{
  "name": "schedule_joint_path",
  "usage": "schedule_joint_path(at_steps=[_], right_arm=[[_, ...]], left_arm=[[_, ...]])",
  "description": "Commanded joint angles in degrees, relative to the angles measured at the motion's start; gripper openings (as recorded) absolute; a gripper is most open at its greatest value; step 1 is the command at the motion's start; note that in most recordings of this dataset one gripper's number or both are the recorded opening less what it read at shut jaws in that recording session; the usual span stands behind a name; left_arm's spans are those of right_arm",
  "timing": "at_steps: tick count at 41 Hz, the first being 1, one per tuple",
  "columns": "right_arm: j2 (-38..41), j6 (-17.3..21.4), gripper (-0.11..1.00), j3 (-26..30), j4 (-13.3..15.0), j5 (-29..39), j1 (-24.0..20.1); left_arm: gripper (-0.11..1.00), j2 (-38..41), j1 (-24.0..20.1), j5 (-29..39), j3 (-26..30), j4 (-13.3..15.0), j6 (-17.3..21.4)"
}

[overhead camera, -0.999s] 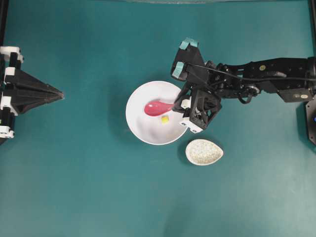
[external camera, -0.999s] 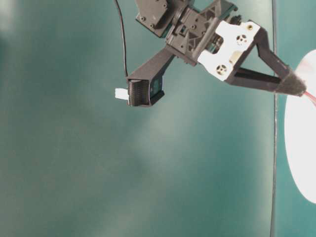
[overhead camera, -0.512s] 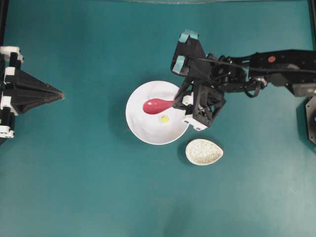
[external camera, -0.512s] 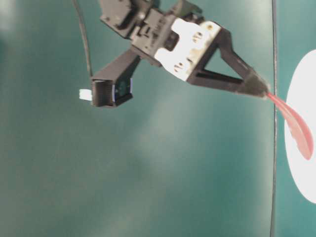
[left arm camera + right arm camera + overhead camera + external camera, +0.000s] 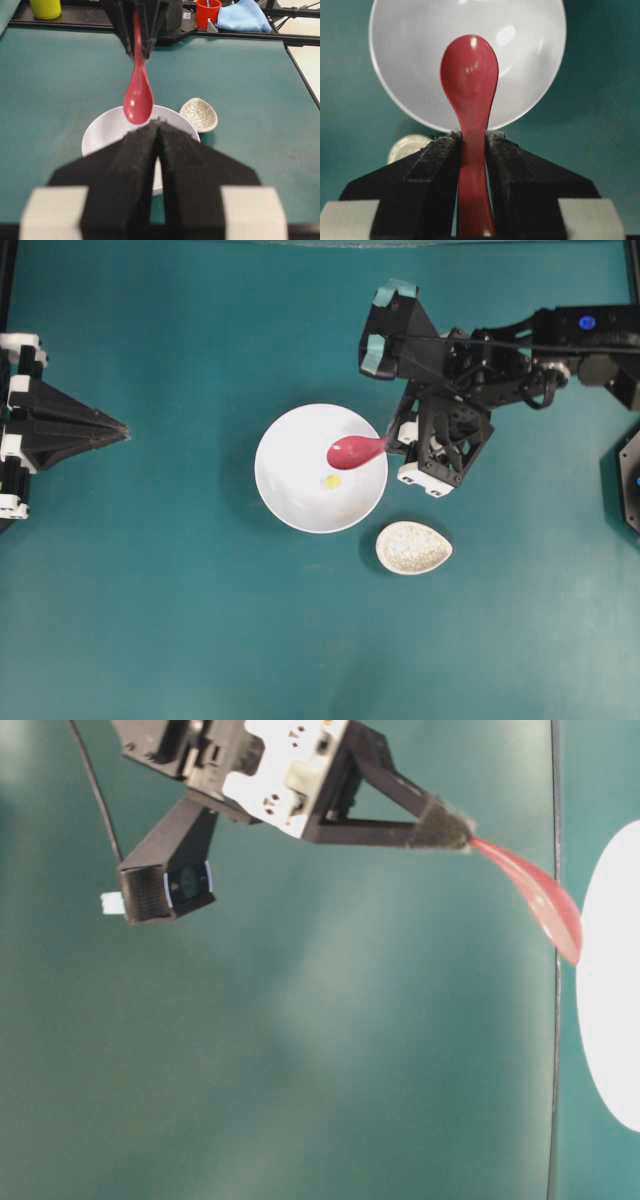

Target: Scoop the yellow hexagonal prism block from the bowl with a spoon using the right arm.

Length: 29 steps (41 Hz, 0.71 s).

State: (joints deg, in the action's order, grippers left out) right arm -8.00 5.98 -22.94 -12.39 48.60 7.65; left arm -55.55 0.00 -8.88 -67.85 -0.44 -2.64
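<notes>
Spoon rest (image 5: 414,547) crowds bowl's (image 5: 290,502) near-right rim.

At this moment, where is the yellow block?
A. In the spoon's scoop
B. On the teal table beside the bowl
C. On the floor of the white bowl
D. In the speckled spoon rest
C: the overhead view shows the yellow block lying inside the bowl, while the spoon, held by the right gripper, has an empty scoop.
</notes>
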Motion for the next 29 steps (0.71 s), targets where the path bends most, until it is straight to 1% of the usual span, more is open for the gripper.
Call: schedule_joint_path(at_steps=[1, 12, 18, 20, 29], right_arm=[[0.35, 0.62, 0.24, 3.34, -0.44, 3.52, 0.09], [5.27, 5.80, 0.24, 9.93, -0.70, 14.06, 0.09], [7.21, 7.65, 0.24, 12.74, -0.79, 17.58, 0.09], [7.56, 7.91, 0.24, 13.36, -1.14, 18.19, 0.09], [9.32, 9.14, 0.24, 14.33, -4.57, 18.72, 0.09]], left_arm=[[0.02, 0.53, 0.00, -0.62, 1.49, -0.09, -0.09], [0.01, 0.97, 0.00, -0.62, 1.49, -0.09, -0.09], [0.02, 0.97, 0.00, -0.53, 1.49, -0.09, 0.00], [0.01, 0.97, -0.09, -0.44, 1.41, -0.09, -0.09], [0.02, 0.97, -0.09, -0.35, 1.41, -0.09, 0.00]])
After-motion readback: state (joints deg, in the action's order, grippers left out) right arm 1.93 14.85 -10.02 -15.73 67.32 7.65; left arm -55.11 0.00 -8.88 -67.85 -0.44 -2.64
